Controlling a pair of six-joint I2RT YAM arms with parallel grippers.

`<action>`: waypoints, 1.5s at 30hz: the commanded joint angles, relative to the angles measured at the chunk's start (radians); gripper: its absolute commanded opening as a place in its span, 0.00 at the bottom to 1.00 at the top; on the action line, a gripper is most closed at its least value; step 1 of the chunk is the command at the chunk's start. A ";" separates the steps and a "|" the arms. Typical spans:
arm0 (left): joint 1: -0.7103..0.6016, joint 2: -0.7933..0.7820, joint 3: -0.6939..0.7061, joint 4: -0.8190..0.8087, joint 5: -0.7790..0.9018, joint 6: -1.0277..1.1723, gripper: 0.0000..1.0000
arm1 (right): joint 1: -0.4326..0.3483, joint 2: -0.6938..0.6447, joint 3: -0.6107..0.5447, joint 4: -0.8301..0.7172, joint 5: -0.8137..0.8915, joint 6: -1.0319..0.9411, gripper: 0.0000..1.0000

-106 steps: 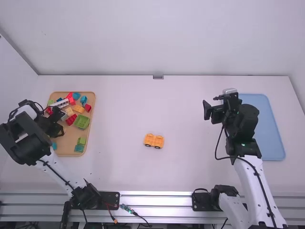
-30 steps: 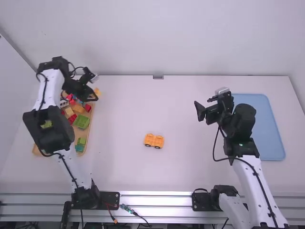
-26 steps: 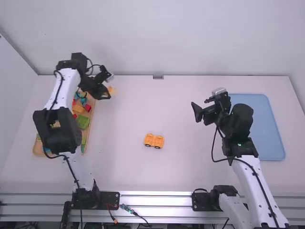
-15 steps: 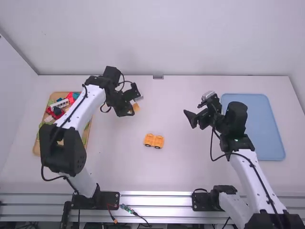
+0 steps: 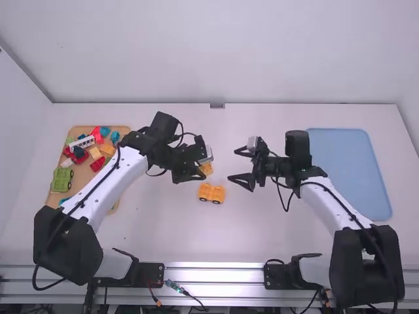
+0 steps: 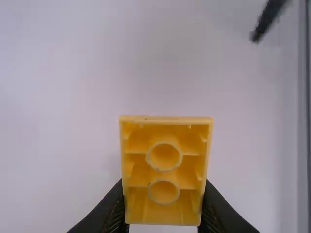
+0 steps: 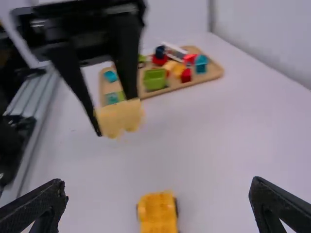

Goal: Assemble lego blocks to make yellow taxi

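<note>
- The wooden tray at the left side is pretty full: a green wheeled piece, a white windowed block, a red block, a teal block and a bunch more.
- The left arm cuts right across that tray from above, so part of it is hidden.
- Over on the right there's a flat blue tray, partly behind the right arm.
- The orange car base sits on black wheels mid-table, between the two arms.
- Left gripper is closed on a yellow block, hollow underside and two round tubes facing its wrist cam. In the high view it's just beyond the car base.
- Right gripper has its fingers spread wide, nothing between them, near the car base.
- Compared with half a second ago, both grippers have come in toward the middle, the left one bringing the yellow block along. The car base hasn't budged.
</note>
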 commanded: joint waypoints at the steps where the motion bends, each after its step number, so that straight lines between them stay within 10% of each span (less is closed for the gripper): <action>1: -0.003 -0.010 -0.029 -0.007 0.091 0.015 0.02 | 0.032 0.000 0.022 -0.008 -0.089 -0.143 0.99; 20: -0.013 -0.018 -0.092 0.093 0.284 0.119 0.02 | 0.113 0.000 0.023 0.049 -0.195 -0.028 0.77; 27: -0.074 -0.018 -0.092 0.124 0.246 0.112 0.02 | 0.125 0.000 0.023 0.048 -0.169 -0.005 0.87; 45: -0.111 -0.070 -0.092 0.188 0.092 -0.020 0.02 | 0.104 0.000 0.023 0.014 -0.114 0.016 0.75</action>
